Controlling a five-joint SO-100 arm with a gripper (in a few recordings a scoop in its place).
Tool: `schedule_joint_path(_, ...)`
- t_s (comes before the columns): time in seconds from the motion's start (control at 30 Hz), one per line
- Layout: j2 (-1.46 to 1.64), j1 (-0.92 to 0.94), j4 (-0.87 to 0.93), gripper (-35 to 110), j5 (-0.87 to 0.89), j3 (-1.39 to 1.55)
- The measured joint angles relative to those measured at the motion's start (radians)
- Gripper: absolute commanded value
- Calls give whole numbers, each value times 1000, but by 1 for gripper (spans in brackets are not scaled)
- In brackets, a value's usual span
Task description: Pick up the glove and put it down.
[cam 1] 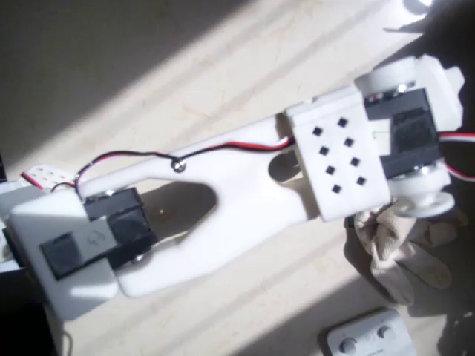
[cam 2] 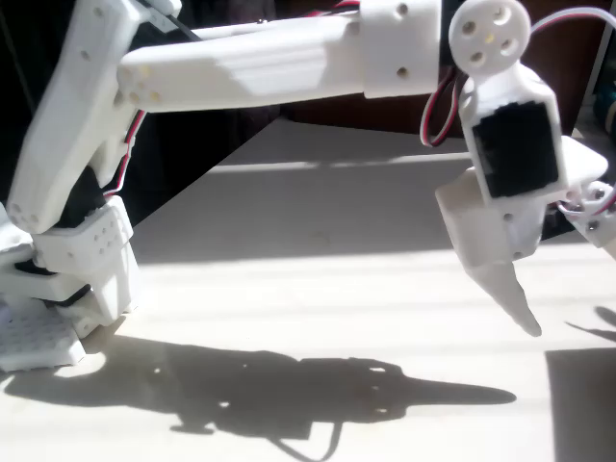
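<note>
In the overhead view the glove (cam 1: pixel 397 248) is lying on the table (cam 1: pixel 223 67) at the lower right of the frame, partly tucked under my wrist; a white block (cam 1: pixel 367 337) is sitting just below it. In the fixed view my gripper (cam 2: pixel 520 308) is hanging at the right, tip pointing down above the table. I cannot tell whether my fingers are spread or together.
</note>
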Motion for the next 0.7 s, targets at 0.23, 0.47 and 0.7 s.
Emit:
schedule_joint_path(0.23, -100, -2, -14, 30, 2, 0)
schedule_joint_path(0.47, -115, -12, -60, 15, 2, 0)
schedule_joint_path(0.7, -115, -14, -63, 0, 2, 0)
